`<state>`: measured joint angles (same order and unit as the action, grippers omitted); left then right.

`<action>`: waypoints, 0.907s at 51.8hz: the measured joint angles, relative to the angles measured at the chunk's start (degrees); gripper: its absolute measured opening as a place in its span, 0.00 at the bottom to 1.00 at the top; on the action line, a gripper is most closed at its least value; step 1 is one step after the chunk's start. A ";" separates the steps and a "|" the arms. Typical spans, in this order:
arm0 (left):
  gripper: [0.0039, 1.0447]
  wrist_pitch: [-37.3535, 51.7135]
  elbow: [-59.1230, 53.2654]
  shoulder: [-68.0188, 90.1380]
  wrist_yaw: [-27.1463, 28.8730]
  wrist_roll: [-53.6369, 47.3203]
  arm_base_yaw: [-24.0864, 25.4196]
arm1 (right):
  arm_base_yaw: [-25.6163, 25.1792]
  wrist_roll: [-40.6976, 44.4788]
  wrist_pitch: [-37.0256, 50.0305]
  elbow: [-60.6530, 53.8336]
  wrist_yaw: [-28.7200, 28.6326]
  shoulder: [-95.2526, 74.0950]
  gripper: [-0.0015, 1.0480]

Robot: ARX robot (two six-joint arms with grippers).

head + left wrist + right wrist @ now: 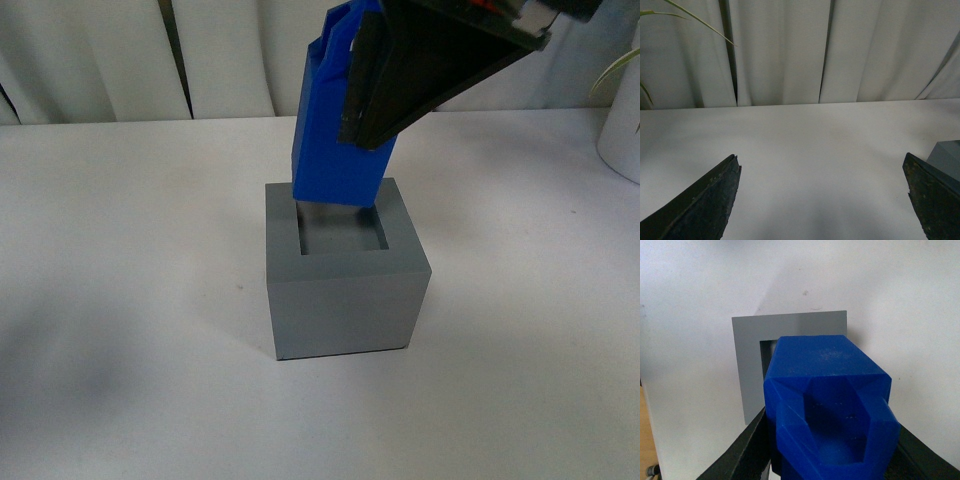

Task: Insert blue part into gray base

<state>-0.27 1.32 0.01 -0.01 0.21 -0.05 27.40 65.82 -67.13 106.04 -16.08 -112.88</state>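
The gray base [345, 300] is sitting recess-up on the white table [120, 250]. The matte blue part [335, 160] is hanging above it, long axis leaning, lower end meeting the recess's far edge rather than its middle. The right gripper [365, 115] is clamping its upper end, while the left gripper [821, 160] is hovering nearby, fingers spread wide and holding nothing.

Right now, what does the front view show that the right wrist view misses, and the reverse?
Front view only: the gray base with its side walls, the blue part tilted with its lower end at the recess mouth, not seated, plus a curtain and a white pot at far right. Right wrist view only: the blue part's hollowed top end, with a claw finger on each side. Both: the right claw shut on the blue part, over the gray base on the white table.
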 joint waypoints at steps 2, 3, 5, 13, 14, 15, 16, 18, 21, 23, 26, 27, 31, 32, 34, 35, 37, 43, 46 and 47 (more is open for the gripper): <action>0.94 0.00 0.00 0.00 0.00 0.02 0.00 | 0.37 -0.20 0.09 0.00 0.02 -0.26 0.45; 0.94 0.00 0.00 0.00 0.00 0.00 0.00 | 0.52 -0.26 0.15 0.00 0.11 -0.33 0.45; 0.94 0.00 0.00 0.00 0.00 0.00 0.00 | 0.74 -0.31 0.17 0.00 0.17 -0.48 0.45; 0.94 0.02 0.00 0.00 0.00 0.00 0.00 | 1.40 -0.35 0.11 0.00 1.05 -1.36 0.45; 0.94 0.00 0.00 0.00 0.00 0.00 -0.02 | 1.40 -0.35 0.11 -0.02 1.09 -1.46 0.45; 0.94 0.02 0.00 0.00 0.00 0.02 0.00 | 1.40 -0.35 0.11 -0.02 1.22 -1.57 0.45; 0.94 0.00 0.00 0.00 0.00 0.02 0.00 | 1.40 -0.35 0.15 -0.07 1.51 -1.70 0.45; 0.94 0.02 0.00 0.00 0.00 0.00 0.00 | 1.40 -0.37 0.37 -0.31 1.77 -1.79 0.45; 0.94 0.00 0.00 0.00 0.00 0.00 0.00 | 1.40 -0.37 0.59 -0.72 2.19 -1.92 0.45; 0.94 0.02 0.00 0.00 0.00 0.00 0.00 | 1.40 -0.46 0.79 -0.87 2.14 -1.99 0.45; 0.94 0.00 0.00 0.00 0.00 0.00 0.00 | 1.40 -0.59 0.96 -1.11 2.05 -1.99 0.45; 0.94 0.00 0.00 0.00 0.02 0.00 0.00 | 1.40 -0.68 1.07 -1.20 2.05 -1.99 0.45; 0.94 0.02 0.00 0.00 0.00 0.00 0.00 | 1.36 -0.74 1.40 -1.42 2.03 -1.99 0.45; 0.94 0.00 0.00 0.00 0.00 0.00 0.00 | 1.36 -0.74 1.42 -1.49 2.01 -1.99 0.45; 0.94 0.00 0.00 0.00 0.00 0.00 0.00 | 1.36 -0.74 1.53 -1.60 1.95 -1.99 0.45; 0.94 0.02 0.00 0.00 0.00 0.02 0.00 | 1.33 -0.74 1.57 -1.64 1.88 -1.97 0.45; 0.94 0.00 0.00 0.00 0.00 0.00 0.00 | 1.33 -0.74 1.57 -1.68 1.81 -1.95 0.45; 0.94 0.00 0.00 0.00 0.00 0.02 0.00 | 1.29 -0.74 1.55 -1.75 1.68 -1.90 0.45; 0.94 0.00 0.00 0.00 0.00 0.00 0.00 | 1.25 -0.72 1.40 -1.75 1.62 -1.88 0.45; 0.94 0.02 0.00 0.00 0.00 0.00 0.00 | 1.25 -0.72 1.36 -1.73 1.62 -1.88 0.45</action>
<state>-0.25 1.32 0.01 -0.01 0.21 -0.05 28.64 65.10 -65.78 104.31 -14.46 -114.76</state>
